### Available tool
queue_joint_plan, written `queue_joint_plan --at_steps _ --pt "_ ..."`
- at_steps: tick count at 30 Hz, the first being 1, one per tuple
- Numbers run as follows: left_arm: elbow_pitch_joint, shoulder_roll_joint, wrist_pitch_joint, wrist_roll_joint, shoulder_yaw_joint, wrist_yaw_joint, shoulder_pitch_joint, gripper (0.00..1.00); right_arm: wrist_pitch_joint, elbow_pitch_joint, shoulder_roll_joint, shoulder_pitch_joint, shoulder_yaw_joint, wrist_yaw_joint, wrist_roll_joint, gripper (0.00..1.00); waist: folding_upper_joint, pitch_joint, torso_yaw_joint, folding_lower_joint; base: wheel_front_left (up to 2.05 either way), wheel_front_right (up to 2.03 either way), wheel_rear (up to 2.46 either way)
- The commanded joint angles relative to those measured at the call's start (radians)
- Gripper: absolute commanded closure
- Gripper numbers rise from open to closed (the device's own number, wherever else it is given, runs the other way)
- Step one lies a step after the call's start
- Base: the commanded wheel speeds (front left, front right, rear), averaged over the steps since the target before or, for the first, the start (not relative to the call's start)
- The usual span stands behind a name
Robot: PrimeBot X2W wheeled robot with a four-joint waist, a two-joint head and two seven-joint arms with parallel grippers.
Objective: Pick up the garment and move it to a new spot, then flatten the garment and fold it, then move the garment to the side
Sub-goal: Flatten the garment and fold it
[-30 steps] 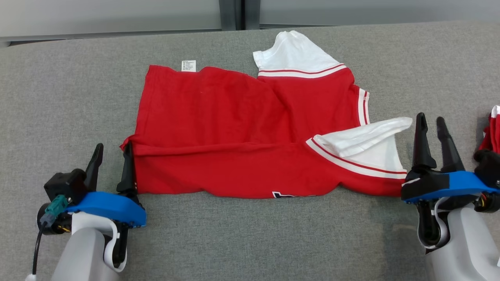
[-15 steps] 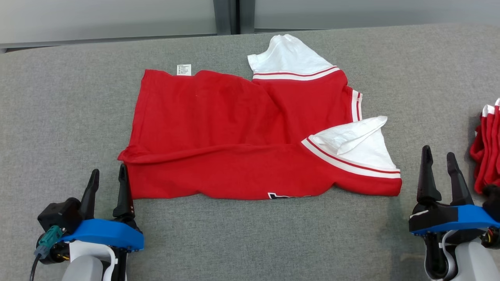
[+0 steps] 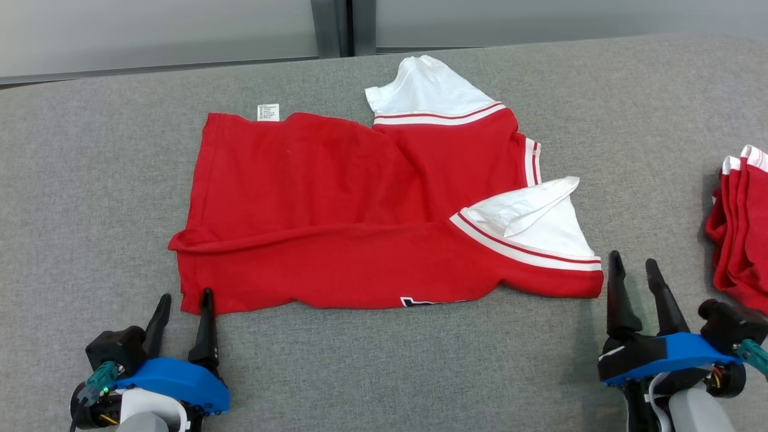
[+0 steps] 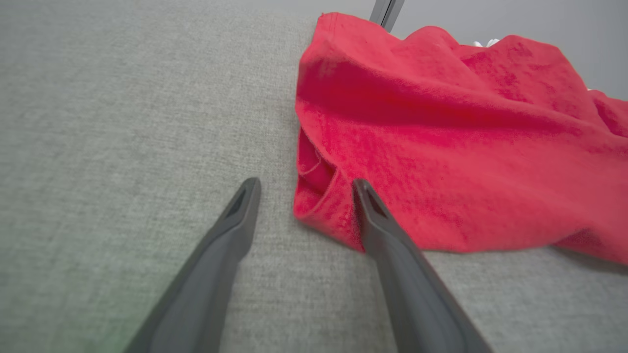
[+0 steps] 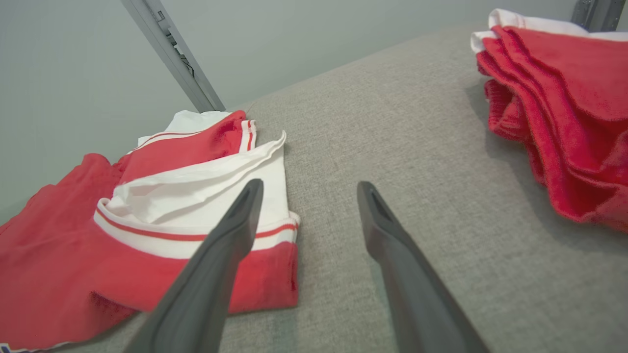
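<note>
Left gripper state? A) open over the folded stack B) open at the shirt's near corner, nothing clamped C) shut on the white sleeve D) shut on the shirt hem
B: the left gripper has its fingers spread at the corner of the red shirt, clamping nothing.

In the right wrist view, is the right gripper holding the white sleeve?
No, the right gripper is open and empty, beside the white sleeve.

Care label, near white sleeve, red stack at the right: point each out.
Care label (image 3: 268, 112): head view, tag's middle.
Near white sleeve (image 3: 552, 231): head view, flat white panel.
Red stack (image 3: 747, 228): head view, top layer.
</note>
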Motion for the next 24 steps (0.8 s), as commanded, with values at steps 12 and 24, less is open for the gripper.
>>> queue_joint_plan --at_steps 12,24 --pt "0.118 0.008 0.014 -0.05 -0.125 0.0 -0.028 1.0 -0.005 0.147 -0.004 -0.014 0.097 0.0 -0.024 0.0 0.0002 -0.007 -0.001 0.0001 0.0 0.0 0.0" --pt "0.104 0.031 0.011 -0.107 -0.172 0.0 -0.028 1.0 0.001 0.28 0.001 -0.078 0.134 0.0 0.013 1.0 0.0002 -0.034 0.024 0.0001 0.0 0.0 0.0"
